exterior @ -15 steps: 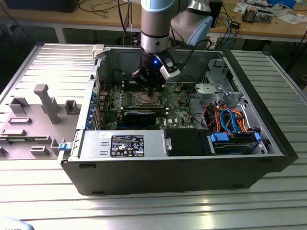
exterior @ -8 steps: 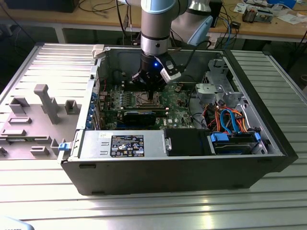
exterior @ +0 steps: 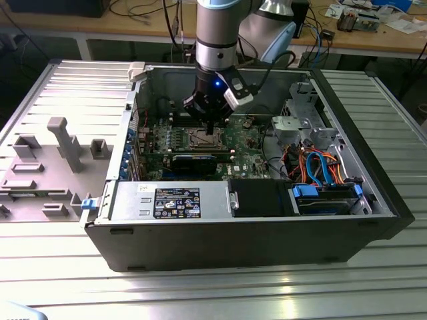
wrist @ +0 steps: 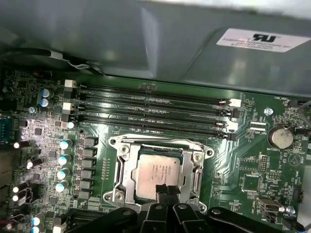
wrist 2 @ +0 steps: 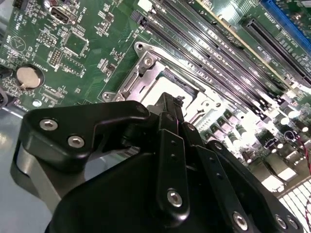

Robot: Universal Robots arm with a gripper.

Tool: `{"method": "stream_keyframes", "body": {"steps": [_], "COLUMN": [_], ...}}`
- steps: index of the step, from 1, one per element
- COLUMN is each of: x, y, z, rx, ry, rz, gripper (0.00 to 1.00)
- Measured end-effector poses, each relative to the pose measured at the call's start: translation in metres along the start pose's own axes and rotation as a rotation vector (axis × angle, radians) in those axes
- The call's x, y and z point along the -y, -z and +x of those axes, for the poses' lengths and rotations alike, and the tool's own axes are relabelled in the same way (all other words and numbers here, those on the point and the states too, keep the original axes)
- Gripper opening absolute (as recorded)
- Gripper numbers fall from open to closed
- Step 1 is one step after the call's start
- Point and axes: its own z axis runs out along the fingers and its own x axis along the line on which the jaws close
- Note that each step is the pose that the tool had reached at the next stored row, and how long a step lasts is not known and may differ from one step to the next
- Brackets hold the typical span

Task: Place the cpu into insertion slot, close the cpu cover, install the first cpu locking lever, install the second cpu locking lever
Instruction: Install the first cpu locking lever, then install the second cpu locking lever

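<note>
Green circuit board (exterior: 200,143): lying flat in the open computer case (exterior: 347,233), left of the drive bay with blue cables (exterior: 323,177) in the exterior view.
Memory slots (wrist: 155,109): running in parallel rows just beside the socket in the first wrist view.
Insertion slot (wrist: 127,165): sitting near the middle of the board, its silvery rim showing around the chip.
Cpu (wrist: 158,175): resting inside the slot, metal top facing up; the placing step is looking complete.
Cpu cover (wrist: 197,177): appearing to lie down around the chip, though whether it is fully seated cannot be told.
Locking levers: not clearly distinguishable; whether either is latched cannot be told.
Gripper (wrist: 165,191): hanging directly over the socket, fingers (wrist: 161,190) drawn close together with their tips at the chip's edge, gripping nothing that shows.
</note>
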Motion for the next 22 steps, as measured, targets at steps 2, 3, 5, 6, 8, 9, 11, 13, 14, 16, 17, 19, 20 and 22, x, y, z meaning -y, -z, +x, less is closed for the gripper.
{"method": "stream_keyframes", "body": {"steps": [2, 3, 5, 6, 8, 9, 11, 13, 14, 16, 17, 19, 20, 22], "x": [0.0, 0.0, 0.0, 0.0, 0.0, 0.0, 0.0, 0.0, 0.0, 0.0017, 0.0034, 0.0069, 0.0083, 0.0166], "y": [0.0006, 0.0006, 0.0007, 0.0007, 0.0007, 0.0007, 0.0008, 0.0008, 0.0008, 0.0007, 0.0007, 0.0005, 0.0004, 0.0001], "z": [0.0, 0.0, 0.0, 0.0, 0.0, 0.0, 0.0, 0.0, 0.0, 0.0002, 0.0004, 0.0008, 0.001, 0.002], "rx": [0.0002, 0.0002, 0.0001, 0.0, 0.0001, 0.0001, 0.0, 0.0001, 0.0001, 0.0, -0.0001, 0.0001, 0.0001, 0.0004], "ry": [0.0, 0.0, 0.0, 0.0, 0.0, 0.0, 0.0, 0.0, 0.0, 0.0, 0.0, 0.0, 0.0, 0.0], "rz": [-0.0002, -0.0002, -0.0001, 0.0, -0.0001, -0.0001, 0.0, 0.0, -0.0001, 0.0, 0.0001, -0.0001, -0.0003, -0.003], "gripper": [0.11, 0.11, 0.11, 0.11, 0.11, 0.11, 0.11, 0.11, 0.11, 0.11, 0.11, 0.11, 0.11, 0.11]}}
